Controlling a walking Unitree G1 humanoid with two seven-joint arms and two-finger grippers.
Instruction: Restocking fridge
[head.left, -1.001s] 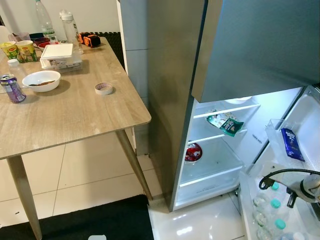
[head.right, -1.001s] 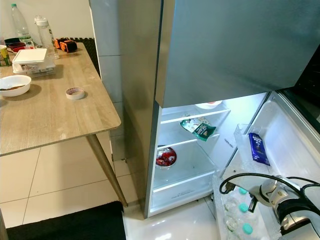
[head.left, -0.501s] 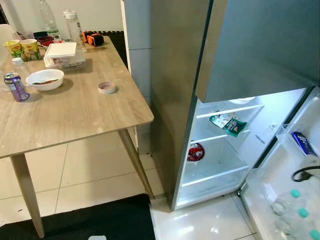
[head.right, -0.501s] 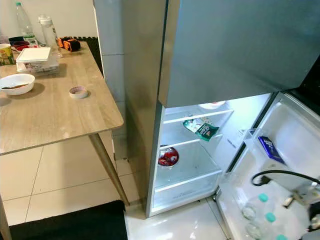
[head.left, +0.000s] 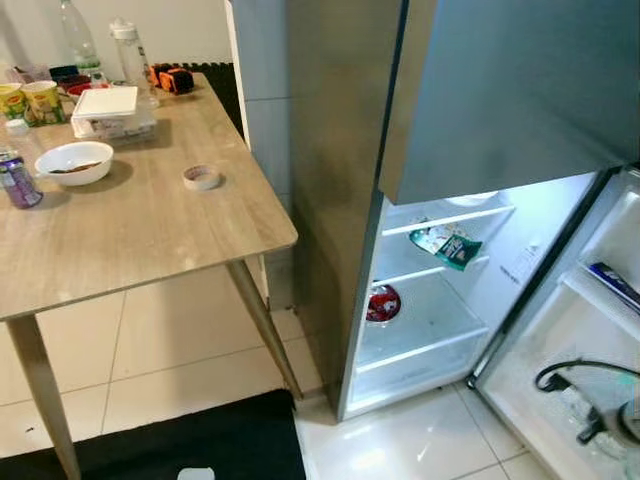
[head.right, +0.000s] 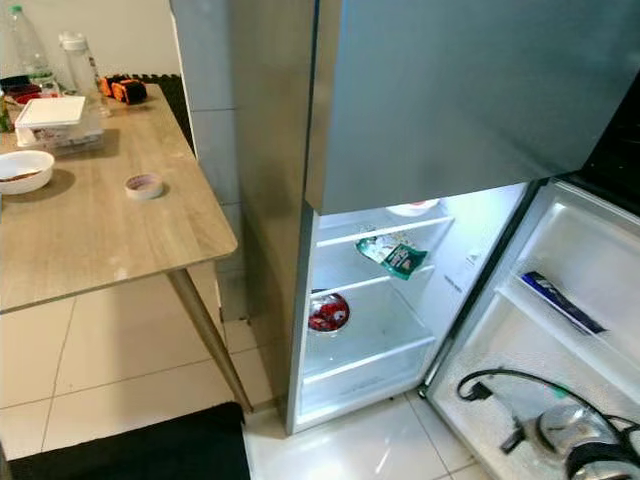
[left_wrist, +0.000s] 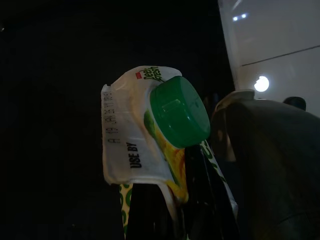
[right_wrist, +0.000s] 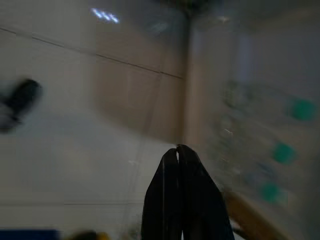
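The left gripper (left_wrist: 187, 200) clamps a juice carton (left_wrist: 145, 135), its green cap (left_wrist: 179, 112) just beyond the fingertips. The right gripper (right_wrist: 178, 152), fingers pressed together and empty, hangs low beside the open fridge (head.left: 430, 300) door (head.right: 540, 350), teal-capped bottles (right_wrist: 282, 152) blurred nearby.

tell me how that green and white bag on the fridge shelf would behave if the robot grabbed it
The bag looks crumpled and lies slanted over the shelf edge, so it is probably soft and floppy. It would likely sag and crinkle in a pinch. Its thin look suggests it is light, though its contents are hidden.
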